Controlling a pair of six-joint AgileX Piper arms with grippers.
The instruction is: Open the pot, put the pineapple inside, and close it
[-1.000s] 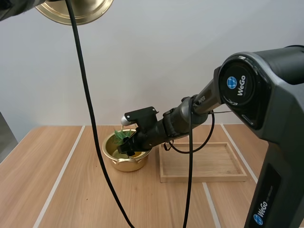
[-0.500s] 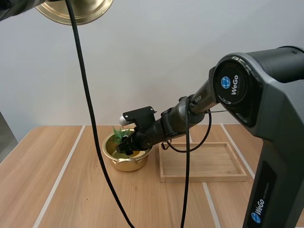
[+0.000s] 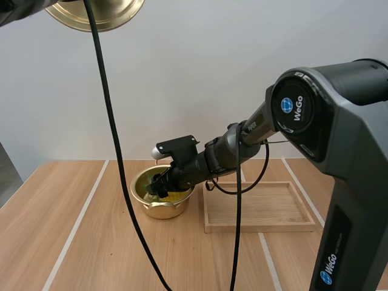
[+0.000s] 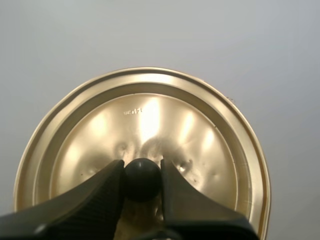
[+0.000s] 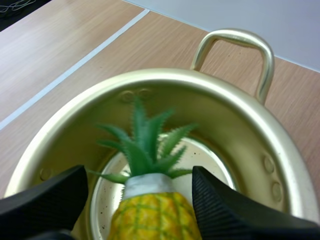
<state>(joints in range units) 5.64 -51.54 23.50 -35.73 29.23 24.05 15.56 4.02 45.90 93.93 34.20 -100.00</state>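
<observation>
The gold pot (image 3: pixel 136 183) stands open on the table left of the tray. My right gripper (image 3: pixel 159 186) reaches down into it. In the right wrist view the pineapple (image 5: pixel 150 215), yellow with green leaves, lies inside the pot (image 5: pixel 235 115), its crown toward the far handle. My right gripper (image 5: pixel 140 197) is open, one finger on each side of the fruit, with a gap showing beside one finger (image 5: pixel 45 197). The gold lid (image 3: pixel 100 13) hangs high up at the far left. My left gripper (image 4: pixel 142 180) is shut on the lid's black knob (image 4: pixel 142 175), the lid (image 4: pixel 145 120) facing the camera.
A shallow wooden tray (image 3: pixel 260 209) sits just right of the pot, under my right arm. Bare wooden tabletop (image 3: pixel 66 236) spreads out to the left and in front of the pot.
My right gripper has let go of the pineapple. The green leaves that stood above the rim have dropped below it. The lid and left arm have held still.
</observation>
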